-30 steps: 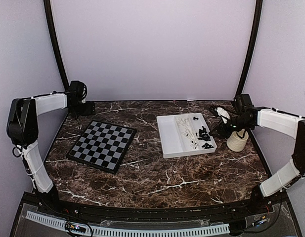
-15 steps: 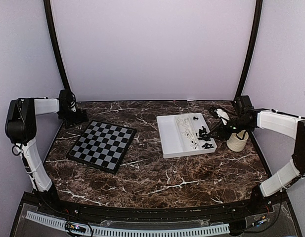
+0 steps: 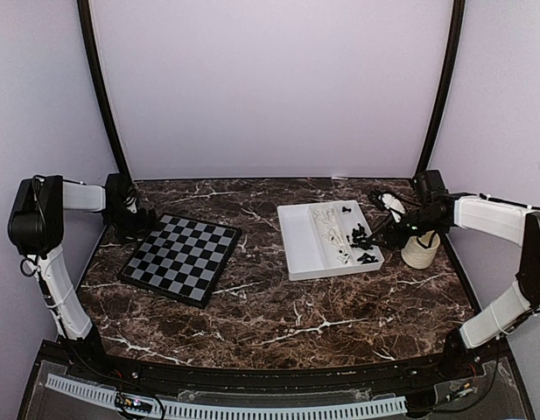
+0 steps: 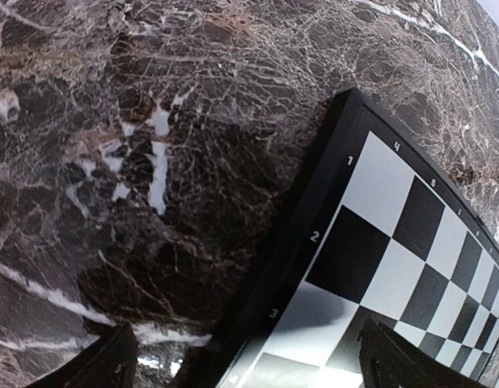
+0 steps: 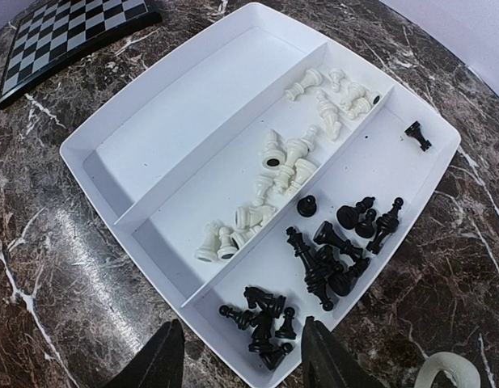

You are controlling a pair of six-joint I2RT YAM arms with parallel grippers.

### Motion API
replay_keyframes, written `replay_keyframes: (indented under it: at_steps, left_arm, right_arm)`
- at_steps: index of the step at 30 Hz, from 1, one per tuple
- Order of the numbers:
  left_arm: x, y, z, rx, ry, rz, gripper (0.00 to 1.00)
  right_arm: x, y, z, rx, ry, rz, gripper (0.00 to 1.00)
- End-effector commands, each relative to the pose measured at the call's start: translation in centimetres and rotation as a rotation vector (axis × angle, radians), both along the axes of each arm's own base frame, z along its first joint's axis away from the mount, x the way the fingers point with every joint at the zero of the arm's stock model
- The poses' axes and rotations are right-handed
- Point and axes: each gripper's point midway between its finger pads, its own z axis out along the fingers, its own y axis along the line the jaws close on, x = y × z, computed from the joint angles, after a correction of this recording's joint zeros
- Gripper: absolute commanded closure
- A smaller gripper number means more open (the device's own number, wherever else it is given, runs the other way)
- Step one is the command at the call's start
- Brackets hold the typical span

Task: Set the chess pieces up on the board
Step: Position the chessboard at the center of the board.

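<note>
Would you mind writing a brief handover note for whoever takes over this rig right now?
Left gripper: open, empty, low over the edge of the board, near a corner.
Right gripper: open, empty, above the near end of the tray.
Pieces: white pieces in the tray's middle compartment, black pieces in the end one, lying loose.
Done: nothing; no piece stands on the board.
Left: every piece still to be picked and placed.

We count one board [image 3: 182, 258], one white tray [image 5: 176, 121] of three compartments, one mug [image 3: 420, 255], white chess pieces [image 5: 273, 149] and black chess pieces [image 5: 326, 263] too heaped for us to number.
</note>
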Motion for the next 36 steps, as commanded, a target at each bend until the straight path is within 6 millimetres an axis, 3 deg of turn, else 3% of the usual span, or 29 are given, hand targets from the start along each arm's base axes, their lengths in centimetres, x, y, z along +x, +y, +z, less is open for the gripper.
replay_keyframes:
  at_steps: [1,7,13,21,24,28,31,33,34,35,36]
  left_arm:
    - [-1.1,-1.5,1.9,-0.067,-0.042,-0.022,0.02]
    - [-2.4,-3.0,1.7,-0.097,-0.051,-0.063,0.02]
    - [-4.2,-7.1,1.2,-0.090,-0.016,-0.159,0.06]
    - [-9.4,-10.4,1.1,-0.138,0.058,-0.185,0.12]
    - [-10.5,-10.3,1.8,-0.114,0.051,-0.171,0.13]
    - [-8.1,-7.8,4.8,0.044,-0.071,-0.122,0.12]
    - [-3.9,-8.1,7.8,0.080,-0.181,-0.149,0.12]
    - [-0.8,-9.0,8.3,0.073,-0.210,-0.178,0.13]
    - [0.2,-9.4,6.9,0.067,-0.181,-0.192,0.13]
    - [2.1,-9.9,8.3,0.067,-0.226,-0.210,0.14]
    - [3.0,-10.3,6.5,0.070,-0.197,-0.233,0.15]
  right_arm:
    - [0.0,0.5,-0.3,0.005,-0.009,0.026,0.49]
    - [-0.1,0.6,-0.3,0.007,-0.006,0.030,0.49]
    - [-0.2,0.8,-0.6,0.005,0.005,0.034,0.49]
    - [-0.3,1.3,-0.9,-0.004,0.019,0.046,0.49]
    - [-0.5,1.8,-1.2,-0.016,0.027,0.064,0.49]
    - [-1.0,3.3,-1.6,-0.038,0.050,0.117,0.49]
    - [-1.8,5.5,-1.2,-0.051,0.050,0.198,0.49]
    - [-2.9,7.6,-1.1,-0.078,0.053,0.278,0.49]
    - [-3.0,8.2,-1.2,-0.094,0.051,0.298,0.49]
    - [-3.4,9.1,-1.2,-0.112,0.051,0.332,0.49]
    - [-4.1,10.2,-1.3,-0.134,0.048,0.379,0.49]
